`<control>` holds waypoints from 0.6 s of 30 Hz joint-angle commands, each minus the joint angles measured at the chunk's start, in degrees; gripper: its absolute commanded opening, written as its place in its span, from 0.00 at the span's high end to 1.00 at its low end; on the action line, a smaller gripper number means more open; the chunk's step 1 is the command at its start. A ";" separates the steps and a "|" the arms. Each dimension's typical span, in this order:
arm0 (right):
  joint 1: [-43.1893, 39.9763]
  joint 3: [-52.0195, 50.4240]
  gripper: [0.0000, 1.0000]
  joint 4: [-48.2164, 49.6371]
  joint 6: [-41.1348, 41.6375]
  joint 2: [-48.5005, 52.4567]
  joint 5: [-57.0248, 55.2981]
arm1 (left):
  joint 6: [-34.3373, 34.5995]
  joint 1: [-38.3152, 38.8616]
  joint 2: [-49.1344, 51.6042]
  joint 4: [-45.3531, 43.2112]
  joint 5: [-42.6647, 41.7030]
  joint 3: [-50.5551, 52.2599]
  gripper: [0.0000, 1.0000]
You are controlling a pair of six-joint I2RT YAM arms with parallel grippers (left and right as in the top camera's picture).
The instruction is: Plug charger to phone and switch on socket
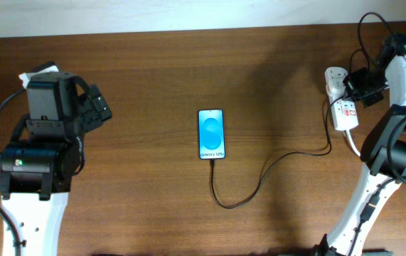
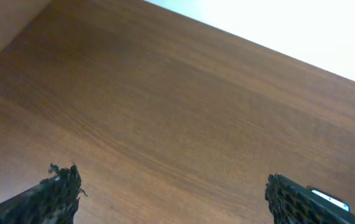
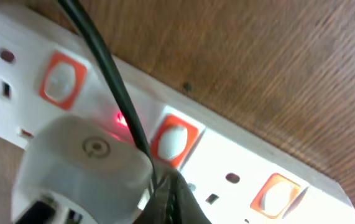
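The phone lies mid-table, blue screen up. The black charger cable runs from the phone's near end in a loop to the right toward the socket, a white power strip at the far right. My right gripper hovers over the strip. In the right wrist view its fingers are closed together, tip just below an orange-framed white switch. A red light glows beside a white adapter plugged into the strip. My left gripper is open and empty above bare table at the left.
The thick white cord leaves the strip toward the right arm's base. A black cable crosses the strip in the right wrist view. The left arm sits at the table's left edge.
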State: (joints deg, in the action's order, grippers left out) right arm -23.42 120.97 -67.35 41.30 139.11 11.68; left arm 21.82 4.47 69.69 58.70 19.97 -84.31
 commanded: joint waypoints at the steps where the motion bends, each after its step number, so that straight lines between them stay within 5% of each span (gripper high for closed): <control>1: -0.63 -1.29 0.96 -4.90 -4.00 4.39 -2.40 | -0.63 0.02 -0.24 0.15 0.57 -0.04 0.01; 6: -4.79 -0.02 0.96 -13.97 -4.02 -8.13 -20.15 | -1.99 0.66 -5.77 -0.33 -4.44 -0.04 0.01; 10: -4.72 -0.02 0.96 -13.40 -5.14 -24.55 -22.91 | -4.98 6.54 -18.21 -0.76 -3.58 3.45 0.00; 16: 0.61 0.00 0.95 -2.47 -6.99 -57.53 -22.67 | -4.35 8.39 -41.79 -17.90 -3.04 28.87 0.01; 18: 1.46 0.00 0.75 0.50 -6.99 -63.65 -22.69 | -4.35 8.39 -41.29 -25.88 -0.22 34.23 0.01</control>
State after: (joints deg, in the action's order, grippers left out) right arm -23.18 120.97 -68.86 34.79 82.30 -10.09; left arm 18.09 12.60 28.08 39.00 16.67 -56.53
